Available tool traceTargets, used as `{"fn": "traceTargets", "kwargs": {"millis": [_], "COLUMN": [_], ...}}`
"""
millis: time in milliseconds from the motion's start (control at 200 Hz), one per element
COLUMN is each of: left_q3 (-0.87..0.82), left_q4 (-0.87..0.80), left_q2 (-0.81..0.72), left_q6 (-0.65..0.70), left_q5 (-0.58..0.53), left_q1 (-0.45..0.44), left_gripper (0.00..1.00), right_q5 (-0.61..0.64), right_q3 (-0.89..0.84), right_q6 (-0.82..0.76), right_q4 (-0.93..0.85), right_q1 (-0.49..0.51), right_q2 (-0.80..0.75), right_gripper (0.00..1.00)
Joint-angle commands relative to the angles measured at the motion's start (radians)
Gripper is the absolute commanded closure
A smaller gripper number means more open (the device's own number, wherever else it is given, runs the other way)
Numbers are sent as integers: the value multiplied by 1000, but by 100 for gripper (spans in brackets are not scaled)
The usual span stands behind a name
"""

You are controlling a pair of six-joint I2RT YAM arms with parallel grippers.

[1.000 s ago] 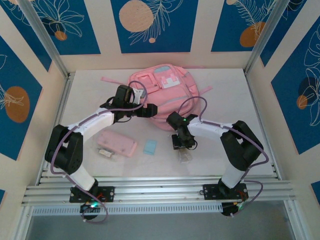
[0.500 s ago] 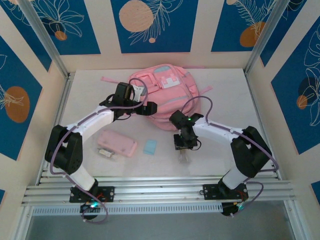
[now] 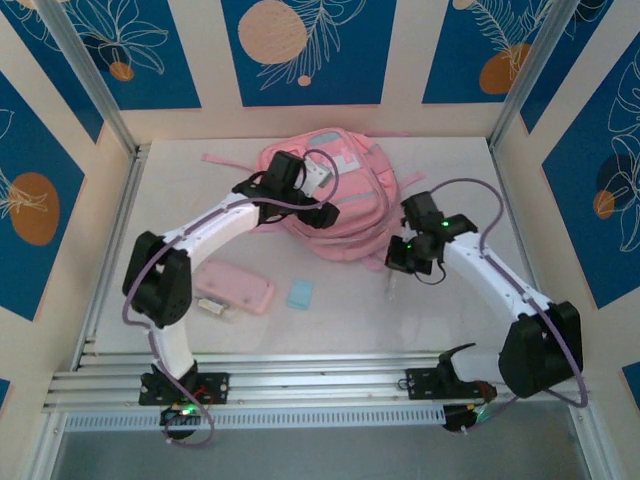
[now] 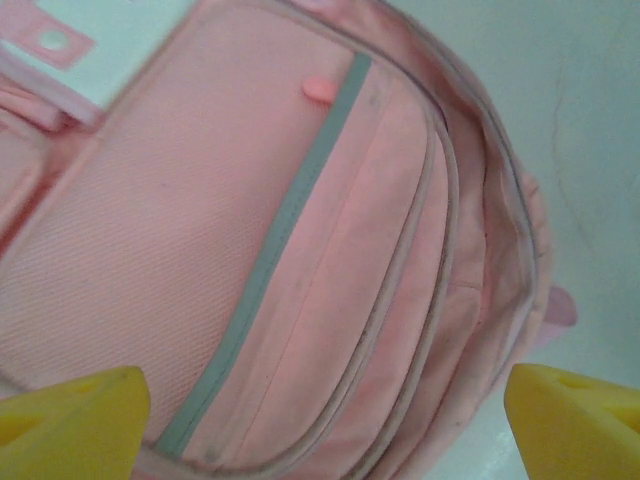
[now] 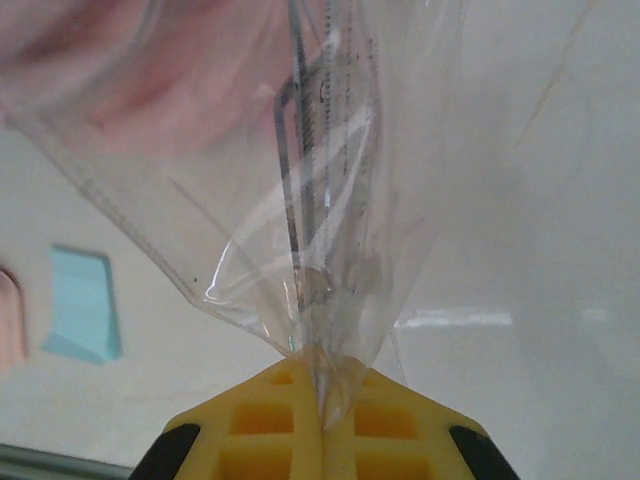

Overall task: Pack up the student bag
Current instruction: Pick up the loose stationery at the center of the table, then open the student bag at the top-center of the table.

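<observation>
Got left pincer (image 4: pixel 320 430) spread wide right over student bag (image 4: pixel 330 230). Right pincer (image 5: pixel 320 400) pinched on clear plastic pouch (image 5: pixel 330 190) beside it; blue card (image 5: pixel 82 300), pink pencil case (image 3: pixel 235 287) farther left on tabletop (image 3: pixel 455 175).

No legible text; faint print on clear sleeve (image 5: pixel 330 150) unreadable.

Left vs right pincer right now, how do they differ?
Left pincer is open and empty; right pincer is shut on a clear plastic bag. Left pincer hovers over the pink backpack; right pincer is beside it, over the table. Both have yellow fingers.
</observation>
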Motion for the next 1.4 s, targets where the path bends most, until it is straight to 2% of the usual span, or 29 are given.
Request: {"fn": "traceTargets", "kwargs": {"millis": [0,180,330,455,555,635,645,675,795,1100,1395], "left_q3": [80,185,241,281,323,370,375,382,396,441,520], "left_q4": [-101,-158,-172,-178,-197,-241,-245,-250,-268,-296,-258], "left_q2": [73,191,275,340,371,391,393,394,368,210,183], "left_q6": [120,219,266,291,290,282,281,273,235,24,-132], "left_q5": [-72,-224,-298,-366,-346,-304,-301,-301,-247,-11,190], "left_q1": [-43,-98,-105,-102,-91,-82,-81,-77,-59,8,98], "left_gripper": [9,10,11,17,38,60,68,100,100,100,100], "right_q5": [-106,-198,-240,-257,-269,-272,-274,-279,-311,-384,-364], "right_q3": [-33,-71,-102,-119,-122,-120,-118,-117,-108,-101,-125], "right_q6": [-27,-13,-10,-10,-12,-13,-14,-13,-7,92,315], "right_q4": [57,134,152,157,160,158,159,162,182,310,615], "right_q1": [-83,-205,-250,-271,-282,-292,-293,-298,-305,-303,-236], "right_q2": [-47,-88,-111,-130,-145,-156,-157,-161,-178,-168,-79], "right_gripper": [100,100,100,100,100,100,100,100,100,100,100]}}
